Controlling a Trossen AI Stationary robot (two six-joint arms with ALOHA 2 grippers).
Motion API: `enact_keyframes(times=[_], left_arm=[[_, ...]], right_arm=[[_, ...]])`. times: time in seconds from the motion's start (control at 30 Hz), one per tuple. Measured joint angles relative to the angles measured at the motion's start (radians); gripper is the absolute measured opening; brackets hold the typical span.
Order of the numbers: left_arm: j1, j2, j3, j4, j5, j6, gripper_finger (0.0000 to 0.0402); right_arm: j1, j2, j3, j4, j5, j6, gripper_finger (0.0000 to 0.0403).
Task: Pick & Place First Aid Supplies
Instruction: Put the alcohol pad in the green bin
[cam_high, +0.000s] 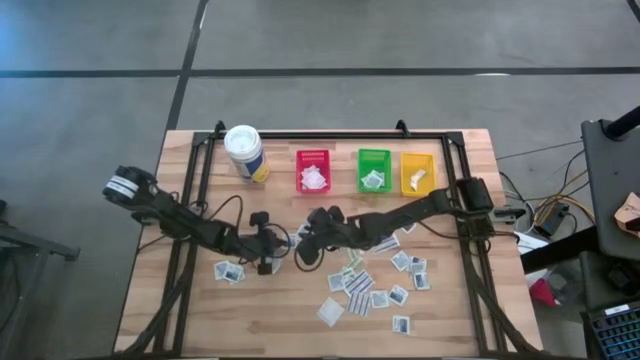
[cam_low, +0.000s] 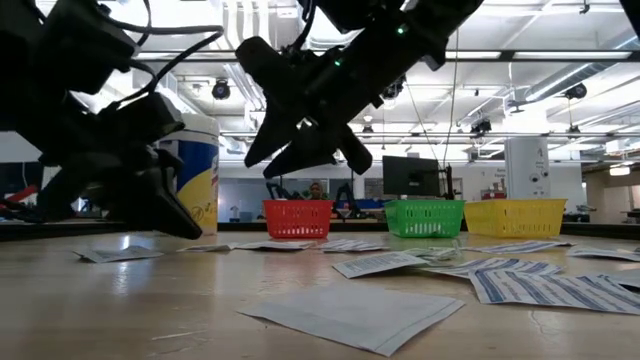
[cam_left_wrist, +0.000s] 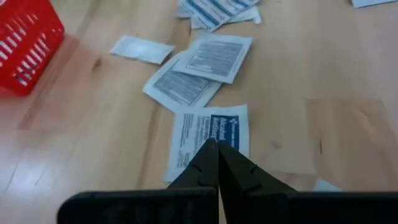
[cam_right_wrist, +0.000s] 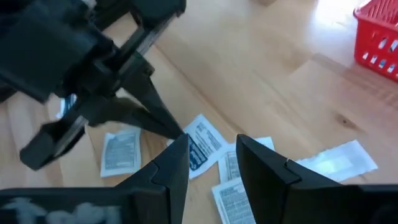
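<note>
Mid-table, both hands (cam_high: 268, 252) (cam_high: 305, 243) over packets (cam_left_wrist: 208, 134)

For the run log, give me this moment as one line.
left hand: shut, tips on blue-print packet | right hand: open, empty, above packets | bins: some packets inside

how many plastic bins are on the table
3, in a row along the table's far edge in the high view: the red bin nearest the white canister, the green bin in the middle, the yellow bin at the right end. None looks hidden.
</note>
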Motion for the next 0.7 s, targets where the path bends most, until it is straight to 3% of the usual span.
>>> enact_keyframes(times=[0.17,0.7], left_arm=[[-0.002,0.036,0.001,0.012,0.069,-0.022,0.0000],[-0.002,0.070,0.002,0.052,0.117,0.043,0.0000]], right_arm=[[-0.023,0.002,-0.001,0.003,-0.001,0.003,0.0124],[-0.031,0.002,-0.013,0.013,-0.049,0.100,0.0113]])
